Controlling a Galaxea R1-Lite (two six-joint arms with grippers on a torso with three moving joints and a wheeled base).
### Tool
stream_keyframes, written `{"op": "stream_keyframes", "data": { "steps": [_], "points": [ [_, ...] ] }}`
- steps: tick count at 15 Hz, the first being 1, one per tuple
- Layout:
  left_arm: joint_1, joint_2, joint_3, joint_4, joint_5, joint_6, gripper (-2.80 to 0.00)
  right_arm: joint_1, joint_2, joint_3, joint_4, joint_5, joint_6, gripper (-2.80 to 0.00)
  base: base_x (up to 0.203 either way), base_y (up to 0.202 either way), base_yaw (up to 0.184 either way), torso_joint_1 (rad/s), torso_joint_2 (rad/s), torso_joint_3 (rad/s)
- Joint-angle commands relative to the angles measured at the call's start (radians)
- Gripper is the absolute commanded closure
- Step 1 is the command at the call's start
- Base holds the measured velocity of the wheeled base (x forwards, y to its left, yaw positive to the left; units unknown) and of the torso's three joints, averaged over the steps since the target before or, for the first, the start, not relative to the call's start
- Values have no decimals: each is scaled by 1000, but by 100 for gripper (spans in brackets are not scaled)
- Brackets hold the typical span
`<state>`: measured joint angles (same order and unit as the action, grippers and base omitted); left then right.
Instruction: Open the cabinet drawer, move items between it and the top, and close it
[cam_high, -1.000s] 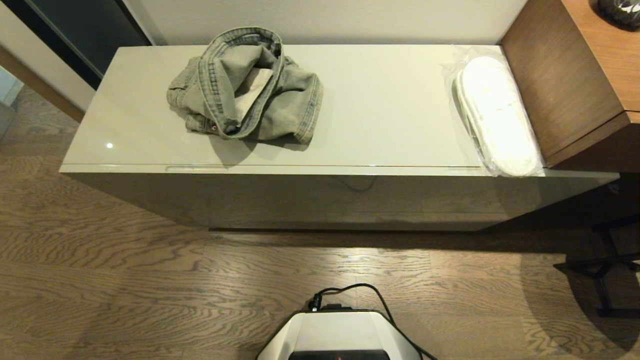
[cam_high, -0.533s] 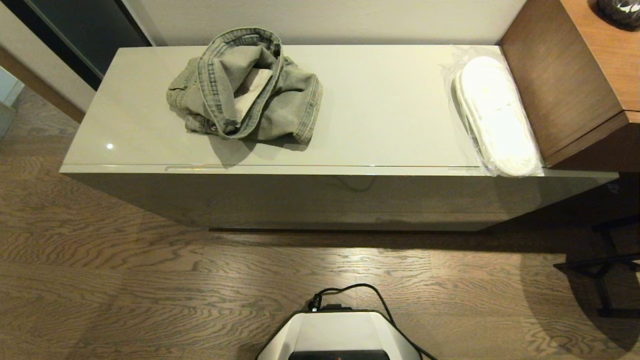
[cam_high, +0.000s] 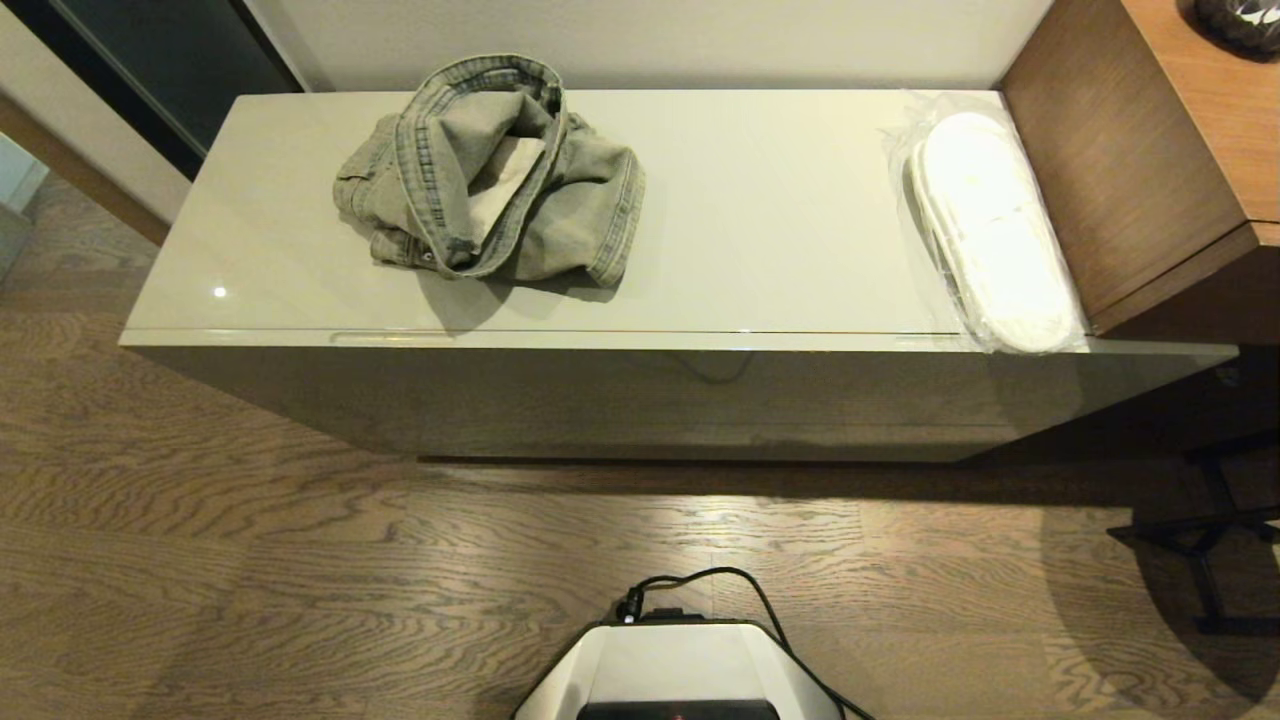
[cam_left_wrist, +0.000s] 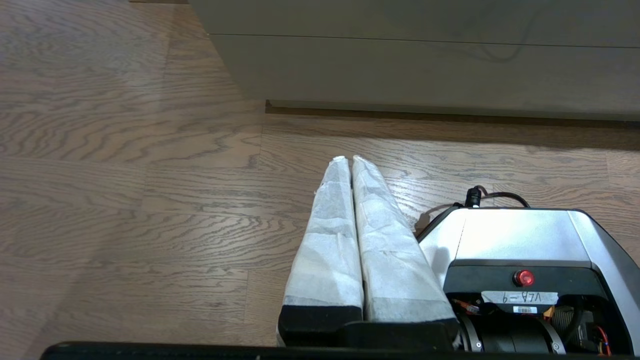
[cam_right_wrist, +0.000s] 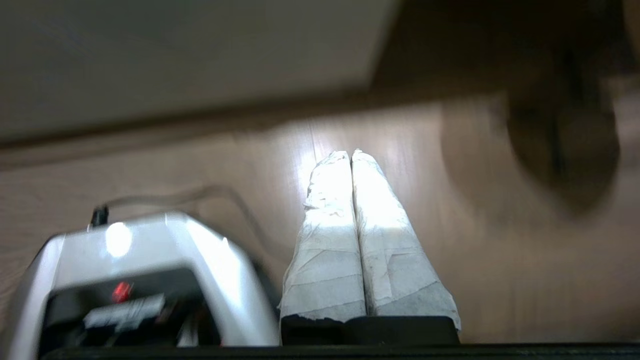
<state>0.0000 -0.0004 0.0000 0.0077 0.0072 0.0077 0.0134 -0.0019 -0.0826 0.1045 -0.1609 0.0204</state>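
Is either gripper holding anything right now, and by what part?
Nothing is held. The left gripper and right gripper are both shut on nothing, low over the floor.

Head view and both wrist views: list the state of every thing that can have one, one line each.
Wide glossy beige-grey drawer: closed, front flush.
Faded grey-green denim garment: crumpled, lying on the cabinet's glossy top, left part.
White flat slippers in clear plastic wrap: wrapped, lying flat at the top's right end.
Left gripper: jaws shut, empty, low over the floor.
Right gripper: jaws shut, empty.
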Motion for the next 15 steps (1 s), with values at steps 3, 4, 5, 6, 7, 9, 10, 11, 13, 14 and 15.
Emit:
{"op": "stream_keyframes", "data": {
  "steps": [3, 4, 5, 6, 7, 9, 10, 11, 13, 14, 15],
  "points": [
    [0, -1, 2, 0, 0, 0, 0, 0, -21, 82, -113, 166, -56, 0, 0, 0, 0, 0, 0, 0],
    [0, 0, 2, 0, 0, 0, 0, 0, -21, 83, -106, 161, -43, 0, 0, 0, 0, 0, 0, 0],
    [0, 0, 2, 0, 0, 0, 0, 0, -21, 83, -106, 161, -42, 0, 0, 0, 0, 0, 0, 0],
    [0, 0, 2, 0, 0, 0, 0, 0, -21, 83, -108, 161, -31, 0, 0, 0, 0, 0, 0, 0],
    [0, 0, 2, 0, 0, 0, 0, 0, -21, 83, -108, 161, -31, 0, 0, 0, 0, 0, 0, 0],
    [0, 0, 2, 0, 0, 0, 0, 0, -21, 83, -106, 162, -34, 0, 0, 0, 0, 0, 0, 0],
    [0, 0, 2, 0, 0, 0, 0, 0, -21, 83, -106, 162, -34, 0, 0, 0, 0, 0, 0, 0],
    [0, 0, 2, 0, 0, 0, 0, 0, -21, 83, -106, 164, -41, 0, 0, 0, 0, 0, 0, 0],
    [0, 0, 2, 0, 0, 0, 0, 0, -21, 83, -109, 159, -34, 0, 0, 0, 0, 0, 0, 0],
    [0, 0, 2, 0, 0, 0, 0, 0, -21, 83, -111, 159, -34, 0, 0, 0, 0, 0, 0, 0],
    [0, 0, 2, 0, 0, 0, 0, 0, -21, 83, -110, 158, -36, 0, 0, 0, 0, 0, 0, 0]
  ]
}}
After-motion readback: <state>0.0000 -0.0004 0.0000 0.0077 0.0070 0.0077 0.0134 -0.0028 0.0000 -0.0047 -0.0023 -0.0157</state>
